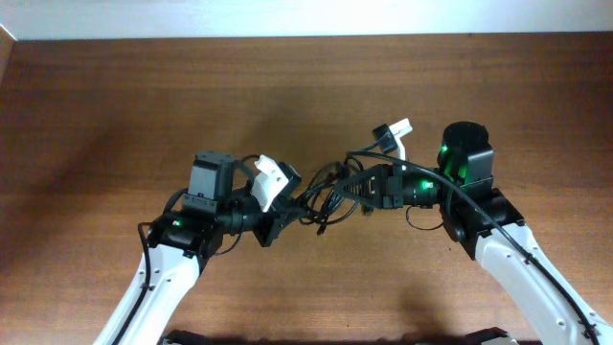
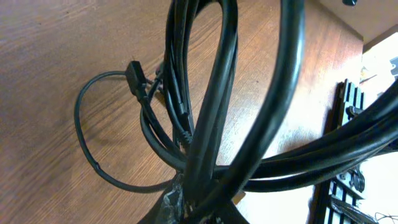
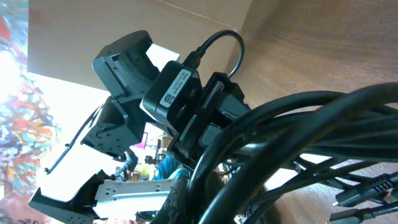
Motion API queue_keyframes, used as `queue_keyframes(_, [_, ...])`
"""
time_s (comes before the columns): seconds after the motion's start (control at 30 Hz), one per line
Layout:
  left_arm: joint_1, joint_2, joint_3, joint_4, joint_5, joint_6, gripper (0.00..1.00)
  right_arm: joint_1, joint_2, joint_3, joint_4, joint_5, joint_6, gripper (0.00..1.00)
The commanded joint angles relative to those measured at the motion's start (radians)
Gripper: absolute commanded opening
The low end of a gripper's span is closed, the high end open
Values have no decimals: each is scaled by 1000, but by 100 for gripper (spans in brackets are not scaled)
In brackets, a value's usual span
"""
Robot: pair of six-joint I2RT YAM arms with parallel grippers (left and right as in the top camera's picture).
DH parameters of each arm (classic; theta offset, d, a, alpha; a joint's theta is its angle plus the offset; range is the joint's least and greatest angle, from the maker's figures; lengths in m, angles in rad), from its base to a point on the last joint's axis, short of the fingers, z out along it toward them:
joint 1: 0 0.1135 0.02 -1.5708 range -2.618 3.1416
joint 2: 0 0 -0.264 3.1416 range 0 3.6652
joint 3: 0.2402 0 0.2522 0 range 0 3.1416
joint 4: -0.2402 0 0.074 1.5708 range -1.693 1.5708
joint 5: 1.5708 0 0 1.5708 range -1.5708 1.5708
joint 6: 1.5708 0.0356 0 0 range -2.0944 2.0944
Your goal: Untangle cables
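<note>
The cables (image 1: 326, 196) are a tangled bundle of thin black cords held between my two grippers at the table's middle. My left gripper (image 1: 287, 203) is shut on the bundle's left side. My right gripper (image 1: 356, 186) is shut on its right side. In the left wrist view the cables (image 2: 205, 106) run up from the jaws (image 2: 199, 208), and a loop with a small plug (image 2: 134, 71) hangs over the wood. In the right wrist view the cables (image 3: 292, 130) fan out from the jaws (image 3: 205, 199), with the left arm's wrist beyond them.
The brown wooden table (image 1: 115, 105) lies under both arms. A white wall edge runs along the far side. The right arm's base (image 1: 466, 153) stands at the right, the left arm's camera block (image 1: 211, 177) at the left.
</note>
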Motion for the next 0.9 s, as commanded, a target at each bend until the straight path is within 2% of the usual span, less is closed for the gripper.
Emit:
queue_keyframes(0.0, [0,4,3,21,28,-7,2,6,0,4,8,-56,-19,4])
queue_keyframes(0.1, [0,5,3,25,24,-6,0,6,0,4,8,-82,-19,4])
queue_keyframes(0.17, [1,5,3,24,-39,-20,0,6,0,4,8,-101,-19,4])
queue_keyframes(0.3, [1,5,3,23,-273,-193,0,6,0,4,8,-134,-19,4])
queue_keyframes(0.4, [1,5,3,9,-385,-276,0,6,0,4,8,-145,-19,4])
queue_keyframes(0.57, [2,5,3,-27,-499,-306,0,6,0,4,8,-220,-19,4])
queue_keyframes(0.67, [3,5,3,-70,-613,-365,0,6,0,4,8,-301,-18,4])
queue_keyframes(0.87, [3,5,3,-70,-709,-371,0,6,0,4,8,-301,-15,5])
